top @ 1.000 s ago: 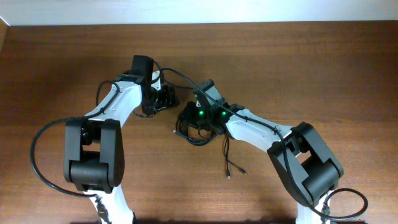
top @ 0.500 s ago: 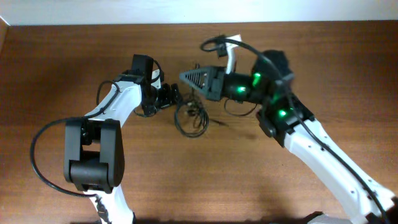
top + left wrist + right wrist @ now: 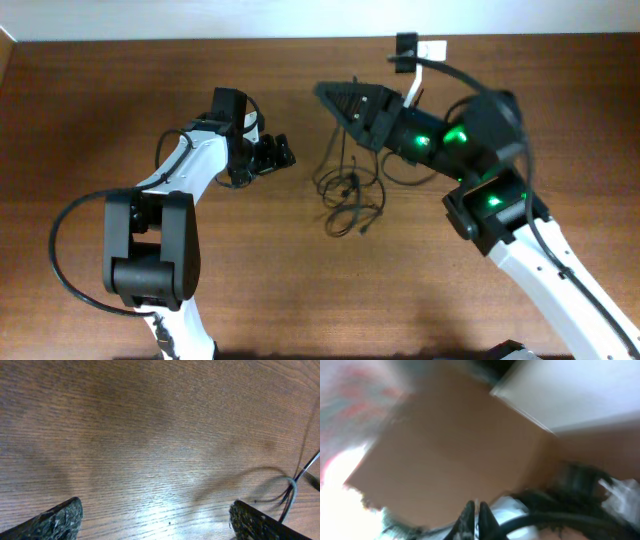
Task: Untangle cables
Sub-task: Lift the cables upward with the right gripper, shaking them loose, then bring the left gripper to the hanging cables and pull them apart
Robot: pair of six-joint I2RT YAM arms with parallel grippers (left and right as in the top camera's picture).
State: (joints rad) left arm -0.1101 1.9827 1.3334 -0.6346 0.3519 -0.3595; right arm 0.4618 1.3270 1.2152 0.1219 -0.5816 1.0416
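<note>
Overhead view: the cables (image 3: pixel 348 212) hang above the table (image 3: pixel 100 100) near its middle, between the 2 arms, as a loose tangle of thin black loops. Several strands rise from the tangle toward the right gripper (image 3: pixel 322 90), which is held up above the table at the far side of the tangle. The exact contact point is hidden under the gripper body. 2 green lights show on the right arm (image 3: pixel 455 135).

Right wrist view: badly blurred. The right gripper (image 3: pixel 477 517) has its 2 fingers (image 3: pixel 468 519) drawn almost together, with only a sliver between them. Taken with the strands running up to it in the overhead view, it reads as pinched on the cables. The cord itself cannot be made out in this view.

Overhead view: the left gripper (image 3: pixel 283 152) sits low at the table, to the left of the tangle and apart from it. Its opening is hard to judge from above.

Left wrist view: the left gripper (image 3: pixel 157 520) is spread wide, 1 fingertip (image 3: pixel 60 520) at each lower corner, with only bare table (image 3: pixel 150 435) between them. It has hold of nothing. A few cable strands (image 3: pixel 292 491) curve in at the right edge, beyond the right fingertip and not touching it.
</note>
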